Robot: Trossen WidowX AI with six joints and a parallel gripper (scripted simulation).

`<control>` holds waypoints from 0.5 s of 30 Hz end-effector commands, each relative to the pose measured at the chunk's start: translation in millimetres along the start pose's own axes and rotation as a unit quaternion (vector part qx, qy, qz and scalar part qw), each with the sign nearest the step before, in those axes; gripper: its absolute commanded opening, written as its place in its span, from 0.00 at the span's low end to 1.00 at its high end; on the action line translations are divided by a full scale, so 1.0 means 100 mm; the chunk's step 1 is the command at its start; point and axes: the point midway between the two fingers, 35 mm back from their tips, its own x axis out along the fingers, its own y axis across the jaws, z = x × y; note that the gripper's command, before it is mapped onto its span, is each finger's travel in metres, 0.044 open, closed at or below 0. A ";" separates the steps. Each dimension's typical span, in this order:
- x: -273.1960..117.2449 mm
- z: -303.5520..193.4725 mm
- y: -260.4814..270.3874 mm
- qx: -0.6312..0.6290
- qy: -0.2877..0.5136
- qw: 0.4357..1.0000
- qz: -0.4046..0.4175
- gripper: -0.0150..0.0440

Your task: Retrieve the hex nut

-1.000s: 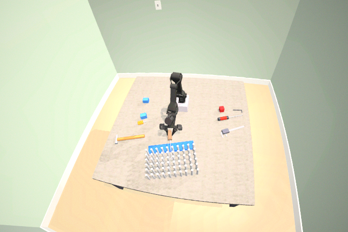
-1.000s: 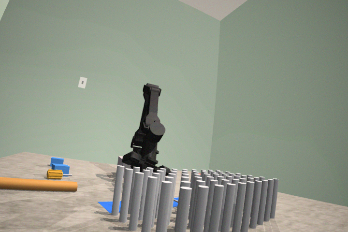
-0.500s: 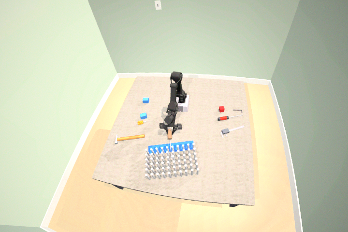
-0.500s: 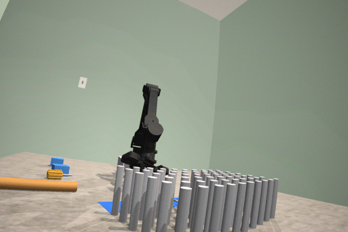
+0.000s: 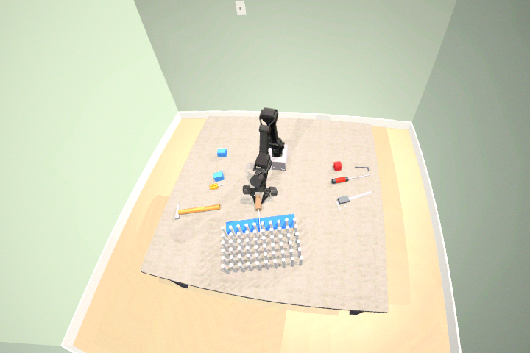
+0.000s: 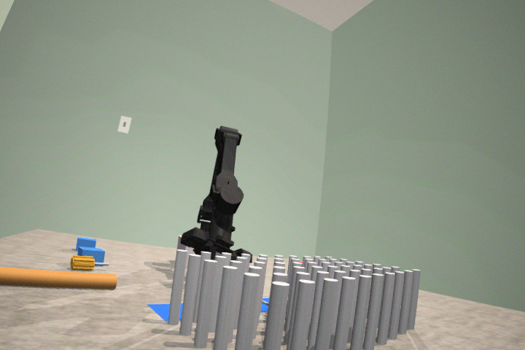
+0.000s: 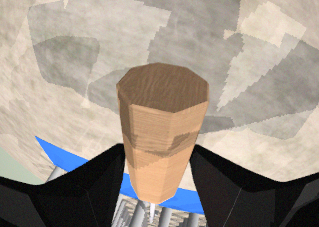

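Observation:
My gripper (image 5: 259, 194) (image 7: 158, 151) is shut on the wooden handle (image 5: 258, 203) (image 7: 162, 121) of a hook tool. It hangs low just behind the blue taped strip (image 5: 274, 219) (image 6: 160, 310) (image 7: 60, 150). The tool's thin metal shaft (image 5: 259, 220) points forward over the strip and in among the first rows of the grey standing spacers (image 5: 261, 249) (image 6: 313, 297). The spacers all stand upright. The hex nut is hidden among them in every view.
An orange-handled hammer (image 5: 199, 209) (image 6: 48, 277), two blue blocks (image 5: 218, 175) (image 6: 92, 251) and a yellow screwdriver (image 5: 213, 186) (image 6: 82, 262) lie left. A red block (image 5: 336, 165), red screwdriver (image 5: 341, 179), hex key (image 5: 362, 168) and grey scraper (image 5: 349, 198) lie right.

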 end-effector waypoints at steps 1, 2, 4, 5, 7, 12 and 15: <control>-0.01 0.04 -0.01 -0.002 0.000 1.000 -0.002 0.25; -0.02 0.05 -0.01 -0.002 0.000 1.000 -0.002 0.25; -0.02 0.06 -0.01 -0.002 0.000 1.000 -0.002 0.25; -0.02 0.07 -0.01 -0.002 0.000 1.000 -0.002 0.25; -0.03 0.08 -0.01 -0.002 0.000 1.000 -0.002 0.25; -0.04 0.11 -0.01 -0.002 -0.001 1.000 -0.002 0.25; -0.05 0.13 -0.01 -0.002 -0.001 1.000 -0.002 0.25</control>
